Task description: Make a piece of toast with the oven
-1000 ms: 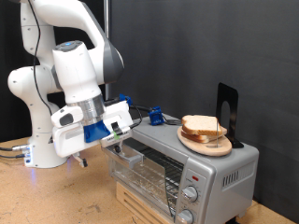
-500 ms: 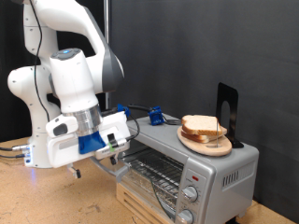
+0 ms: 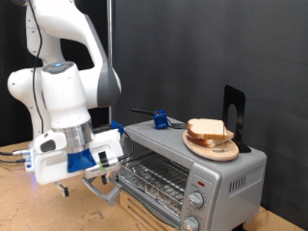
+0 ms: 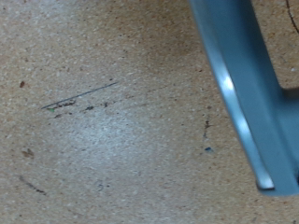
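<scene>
The end effector (image 3: pixel 93 179) hangs low at the oven's (image 3: pixel 192 166) 9 o'clock, beside its lowered door (image 3: pixel 109 189); its fingers are apart. The piece of toast (image 3: pixel 208 130) rests on a round wooden plate (image 3: pixel 214 149) atop the oven, at 2 o'clock from the end effector.

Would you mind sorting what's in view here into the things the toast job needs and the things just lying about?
Belongs to the job:
- piece of toast, on the wooden plate on top of the oven
- oven, door pulled open, rack showing
- gripper, low by the open door's edge, holding nothing visible

Just lying about:
- small blue object on the oven top
- black stand behind the plate
</scene>
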Motion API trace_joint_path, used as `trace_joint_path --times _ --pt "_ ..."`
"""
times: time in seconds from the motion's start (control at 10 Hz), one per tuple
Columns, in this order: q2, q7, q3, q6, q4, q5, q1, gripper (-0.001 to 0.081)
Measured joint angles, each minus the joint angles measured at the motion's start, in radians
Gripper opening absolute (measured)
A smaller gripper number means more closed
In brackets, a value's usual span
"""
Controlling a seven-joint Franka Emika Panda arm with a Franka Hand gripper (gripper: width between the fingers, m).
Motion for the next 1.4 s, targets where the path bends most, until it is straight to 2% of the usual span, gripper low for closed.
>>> trace_joint_path --times 0.4,0.6,1.1,1.3,1.4 --pt "0.06 0.0 -0.004 0.054 0.023 0.013 -0.016 0.0809" --pt "0.093 -0.037 -0.003 0.063 0.043 0.025 -0.019 0.0809" --pt "0.092 -0.08 -0.049 0.027 0.01 -0.006 -0.058 0.0809" --pt "0.08 -0.091 -0.05 0.008 0.006 -0.003 -0.066 0.0809" --pt "0.074 -0.178 -0.032 -0.01 0.011 0.082 -0.069 0.0809"
